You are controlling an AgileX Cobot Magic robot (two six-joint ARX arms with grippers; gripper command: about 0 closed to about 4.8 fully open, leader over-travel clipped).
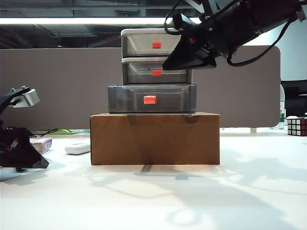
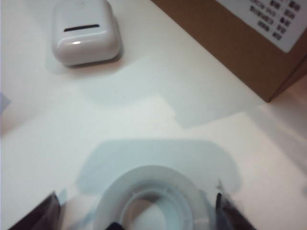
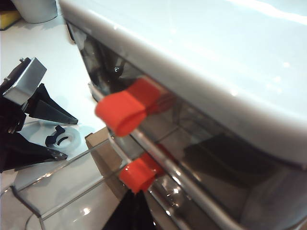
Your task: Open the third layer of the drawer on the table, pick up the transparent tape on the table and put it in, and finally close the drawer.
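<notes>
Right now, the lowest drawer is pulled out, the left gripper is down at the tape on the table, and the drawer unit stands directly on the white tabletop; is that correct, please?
Not quite. The drawer unit stands on a brown cardboard box, not directly on the table; the exterior view shows it. The rest holds: the lowest drawer is pulled out, and the left gripper is down at the tape.

Cardboard box (image 1: 155, 139): brown, set on the tabletop.
White case (image 2: 85, 32): rounded, laid beside the box.
Puzzle cube (image 1: 296, 126): seen at far right.
</notes>
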